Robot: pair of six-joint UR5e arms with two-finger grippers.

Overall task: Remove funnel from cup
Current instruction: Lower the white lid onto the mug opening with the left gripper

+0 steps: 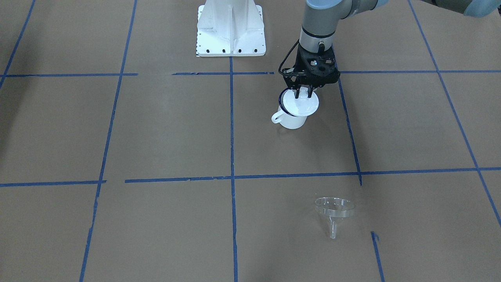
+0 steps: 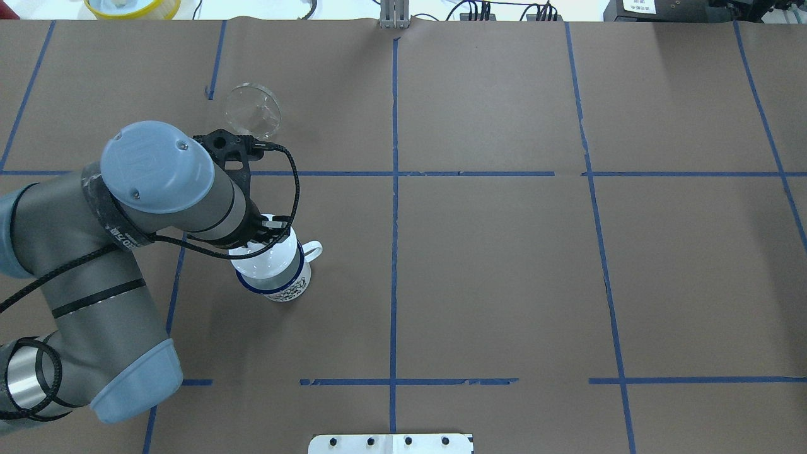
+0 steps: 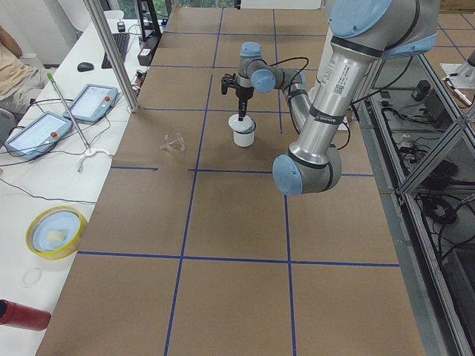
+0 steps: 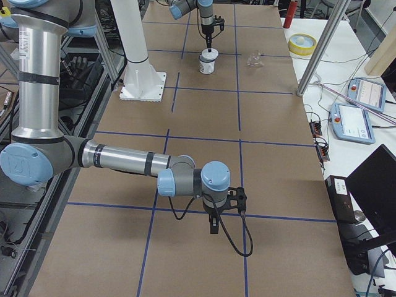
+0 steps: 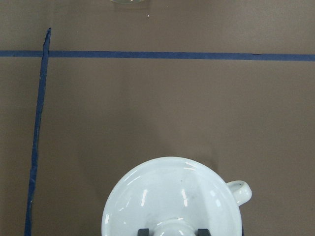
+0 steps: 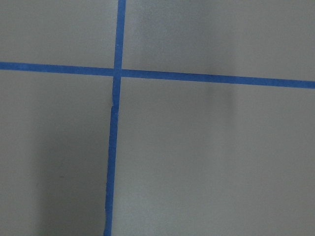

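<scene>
The clear funnel (image 1: pixel 334 207) lies on the brown table, well apart from the cup; it also shows in the overhead view (image 2: pixel 253 111). The cup (image 1: pixel 291 119), a white mug with a dark blue rim and side handle, stands upright (image 2: pixel 284 284). My left gripper (image 1: pixel 304 93) is straight above it, shut on the knob of a white round lid (image 1: pixel 303 105). The lid sits tilted over the cup's mouth (image 5: pixel 167 196). My right gripper (image 4: pixel 213 229) hangs over bare table far from both; I cannot tell if it is open or shut.
The white robot base plate (image 1: pixel 231 35) is bolted at the table's robot side. A yellow bowl (image 3: pixel 53 230), a red can (image 3: pixel 18 315) and tablets (image 3: pixel 93 100) lie on the side bench. A metal post (image 3: pixel 111 52) stands at the table's edge.
</scene>
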